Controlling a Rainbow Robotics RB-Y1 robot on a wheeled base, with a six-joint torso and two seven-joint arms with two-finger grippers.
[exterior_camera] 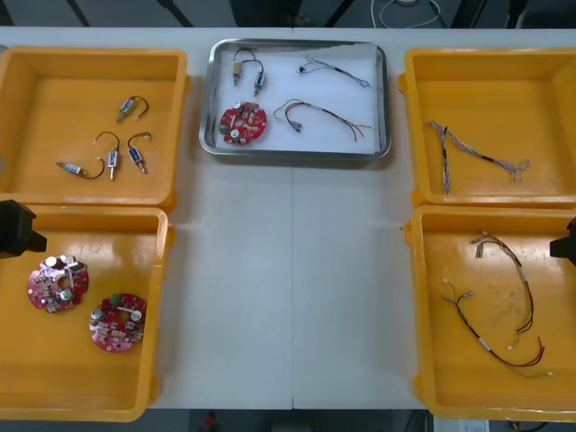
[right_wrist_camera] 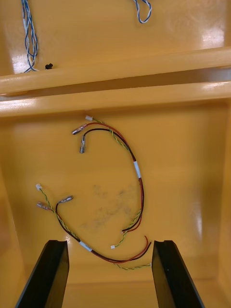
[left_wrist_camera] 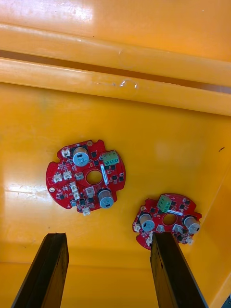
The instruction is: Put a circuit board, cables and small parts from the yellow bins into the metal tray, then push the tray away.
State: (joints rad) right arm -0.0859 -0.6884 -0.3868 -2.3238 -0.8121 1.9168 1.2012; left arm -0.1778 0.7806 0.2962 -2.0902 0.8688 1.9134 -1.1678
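Black flat fingers of the left gripper [left_wrist_camera: 108, 236] stand wide apart, empty, over the glossy floor of the near left bin [exterior_camera: 81, 378], just short of two round red circuit boards [left_wrist_camera: 85, 177]. That wrist view brings out each board's centre hole, grey cylinders and green block. Beside it across the pale counter [exterior_camera: 292, 297], the right gripper [right_wrist_camera: 109, 243] also gapes wide with nothing held, above the near right bin [exterior_camera: 432, 360], where thin red and yellow cables [right_wrist_camera: 137, 192] curl over a scuffed patch. Farther off, the front view adds the far left bin [exterior_camera: 54, 90] with small metal parts [exterior_camera: 112, 148] on black leads, and the far right bin [exterior_camera: 486, 81] with twisted blue and white cables [exterior_camera: 472, 153]. Between them sits the rectangular metal tray [exterior_camera: 295, 155], shiny-rimmed and white inside, holding a tray board [exterior_camera: 243, 122], a black tray cable [exterior_camera: 247, 70], a blue-white tray cable [exterior_camera: 335, 70] and a red-yellow tray cable [exterior_camera: 319, 115]
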